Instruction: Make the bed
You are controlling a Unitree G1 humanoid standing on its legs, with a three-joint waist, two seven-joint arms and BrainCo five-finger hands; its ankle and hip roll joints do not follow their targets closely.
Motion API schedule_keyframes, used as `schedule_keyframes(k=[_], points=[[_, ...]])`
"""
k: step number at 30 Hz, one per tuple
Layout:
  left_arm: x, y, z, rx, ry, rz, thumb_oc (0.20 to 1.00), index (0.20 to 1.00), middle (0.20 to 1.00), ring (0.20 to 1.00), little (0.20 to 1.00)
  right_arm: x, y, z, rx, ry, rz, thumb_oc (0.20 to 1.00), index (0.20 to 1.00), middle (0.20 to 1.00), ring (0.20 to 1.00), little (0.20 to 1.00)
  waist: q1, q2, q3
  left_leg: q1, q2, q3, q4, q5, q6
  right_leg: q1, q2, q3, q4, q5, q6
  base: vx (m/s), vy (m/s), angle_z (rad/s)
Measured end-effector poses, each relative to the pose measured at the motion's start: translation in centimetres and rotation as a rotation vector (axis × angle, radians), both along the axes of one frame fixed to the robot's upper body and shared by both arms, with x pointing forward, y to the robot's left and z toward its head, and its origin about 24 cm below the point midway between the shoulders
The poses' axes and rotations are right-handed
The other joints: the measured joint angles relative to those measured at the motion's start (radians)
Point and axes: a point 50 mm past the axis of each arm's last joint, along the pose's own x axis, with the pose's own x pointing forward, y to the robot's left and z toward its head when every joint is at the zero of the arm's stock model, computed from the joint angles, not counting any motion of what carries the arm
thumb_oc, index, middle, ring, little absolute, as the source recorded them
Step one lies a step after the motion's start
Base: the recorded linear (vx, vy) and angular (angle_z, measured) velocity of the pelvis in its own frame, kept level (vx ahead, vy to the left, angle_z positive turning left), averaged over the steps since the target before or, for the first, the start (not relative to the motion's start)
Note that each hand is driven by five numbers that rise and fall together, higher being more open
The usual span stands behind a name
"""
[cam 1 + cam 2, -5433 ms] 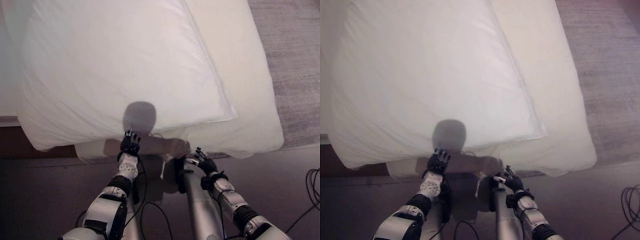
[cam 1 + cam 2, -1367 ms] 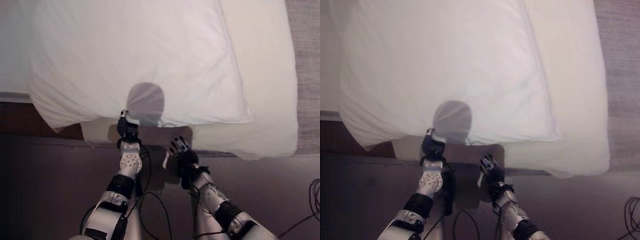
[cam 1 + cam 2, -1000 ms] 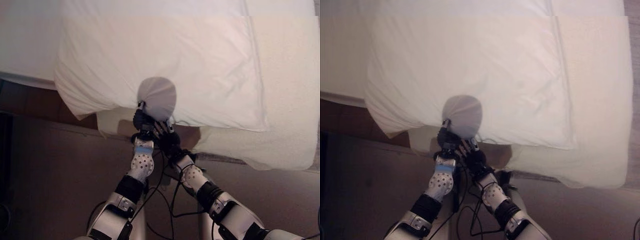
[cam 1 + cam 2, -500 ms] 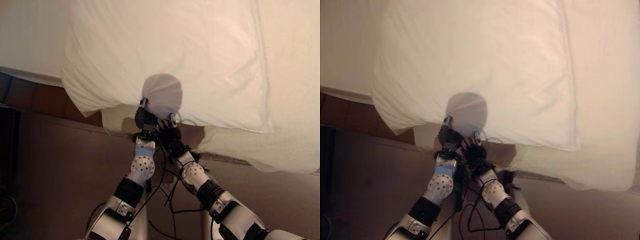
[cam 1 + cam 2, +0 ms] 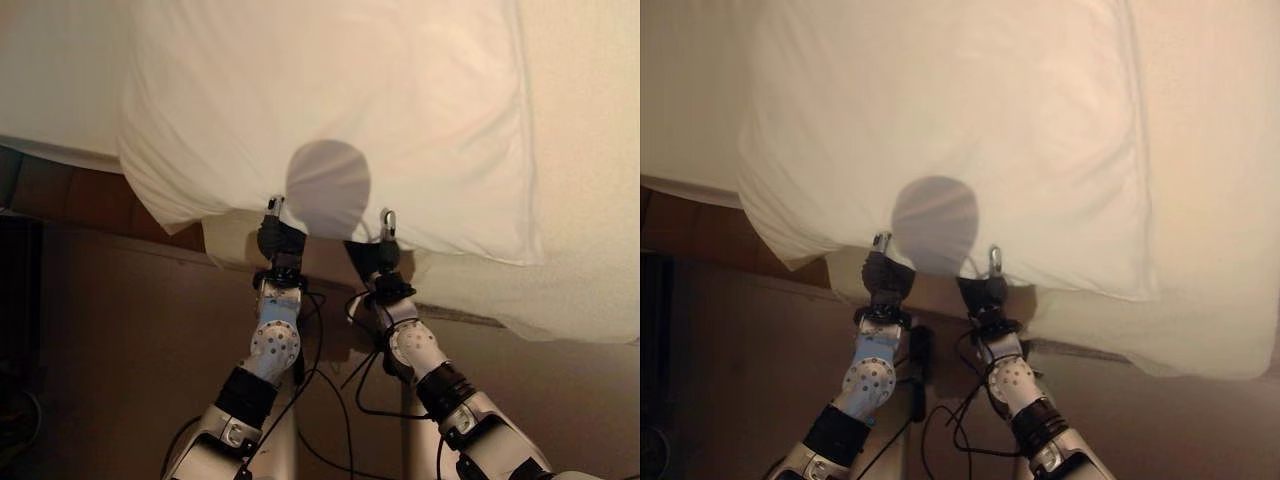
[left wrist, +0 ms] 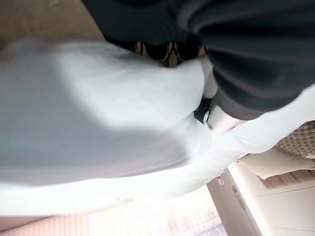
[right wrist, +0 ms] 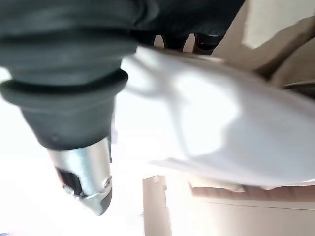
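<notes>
A big white pillow (image 5: 330, 100) lies on the cream bed (image 5: 590, 150), its near edge hanging over the bed's side. My left hand (image 5: 279, 243) holds that near edge, thumb on top and fingers tucked beneath; my right hand (image 5: 374, 258) is at the edge a short way apart, still open. In the left wrist view the pillow cloth (image 6: 98, 108) runs between the thumb (image 6: 221, 118) and the fingers. The right wrist view shows no pinch yet: the right hand is still open at the cloth (image 7: 206, 118).
The bed's cream corner (image 5: 520, 300) sticks out below the pillow to the right. A brown wooden frame (image 5: 70, 190) shows under the bed at the left. Dark floor (image 5: 100, 350) lies around my arms.
My right hand has slid to the right along the pillow's edge, away from the left hand, which it was close beside. The left hand has moved up.
</notes>
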Motion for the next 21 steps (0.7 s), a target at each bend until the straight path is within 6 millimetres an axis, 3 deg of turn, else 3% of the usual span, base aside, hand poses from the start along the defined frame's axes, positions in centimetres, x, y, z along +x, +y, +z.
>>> schedule_keyframes(k=[6, 12, 21], points=[[-0.4, 1.0, 0.5, 0.01, -0.016, 0.049, 0.2, 0.2, 0.2, 0.2, 0.2, 0.2, -1.0, 0.5, 0.008, -0.019, -0.039, 1.0, 1.0, 1.0, 1.0, 1.0, -0.017, 0.0, 0.0, -0.015, 0.0, 0.0, 0.0, 0.0, 0.0, -0.014, 0.0, 0.0, -0.001, 0.001, -0.002, 0.0, 0.0, 0.0], [-0.3, 2.7, 0.8, -0.004, 0.007, 0.154, 0.2, 0.2, 0.2, 0.2, 0.2, 0.9, -3.6, 1.0, 0.032, -0.008, -0.152, 1.0, 1.0, 1.0, 1.0, 1.0, -0.018, 0.0, 0.0, -0.017, 0.002, 0.001, 0.001, -0.001, -0.001, -0.017, 0.001, 0.001, 0.0, 0.002, -0.003, 0.0, 0.0, 0.0], [-0.4, 2.6, 1.3, -0.034, 0.028, 0.172, 0.2, 0.2, 0.2, 0.2, 0.2, 1.4, -4.2, 2.0, 0.056, -0.006, -0.189, 1.0, 1.0, 1.0, 1.0, 1.0, -0.018, 0.0, 0.0, -0.016, 0.002, 0.003, 0.003, -0.002, 0.0, -0.017, 0.001, 0.003, 0.001, 0.002, -0.003, 0.0, 0.0, 0.0]])
